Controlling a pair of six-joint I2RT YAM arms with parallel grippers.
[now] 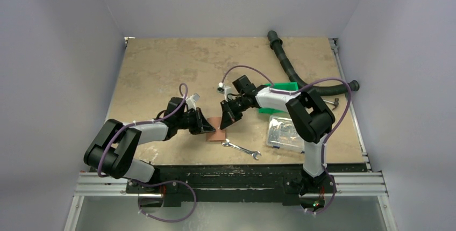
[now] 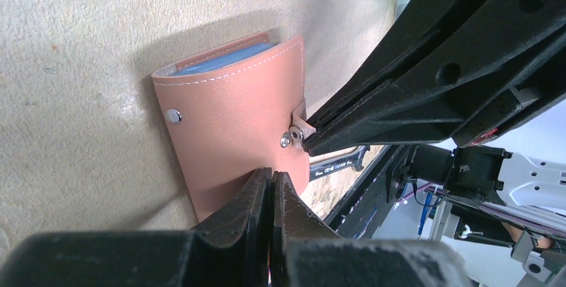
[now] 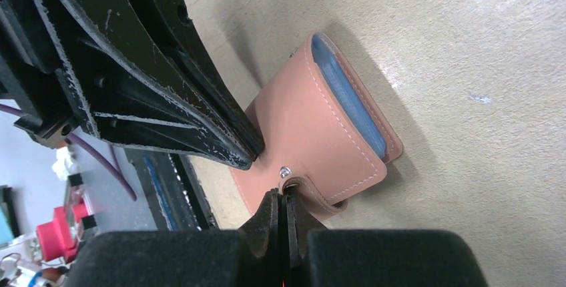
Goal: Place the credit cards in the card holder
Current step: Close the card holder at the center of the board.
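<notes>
The reddish-brown card holder (image 1: 218, 132) lies folded shut on the table, between both grippers. Blue credit cards (image 2: 227, 59) show as edges inside its fold (image 3: 350, 97). My left gripper (image 2: 272, 175) is shut, and its tips rest on the holder's cover (image 2: 233, 127) near the lower edge. My right gripper (image 3: 285, 193) is also shut. Its tips touch the snap strap tab (image 3: 294, 181) beside the metal stud; I cannot tell whether the tab is pinched. In the top view the left gripper (image 1: 211, 128) and right gripper (image 1: 223, 124) meet over the holder.
A wrench (image 1: 241, 149) lies just in front of the holder. A clear plastic compartment box (image 1: 285, 133) sits to the right, with a green bin (image 1: 279, 88) behind the right arm. A black corrugated hose (image 1: 293, 70) curves across the back right.
</notes>
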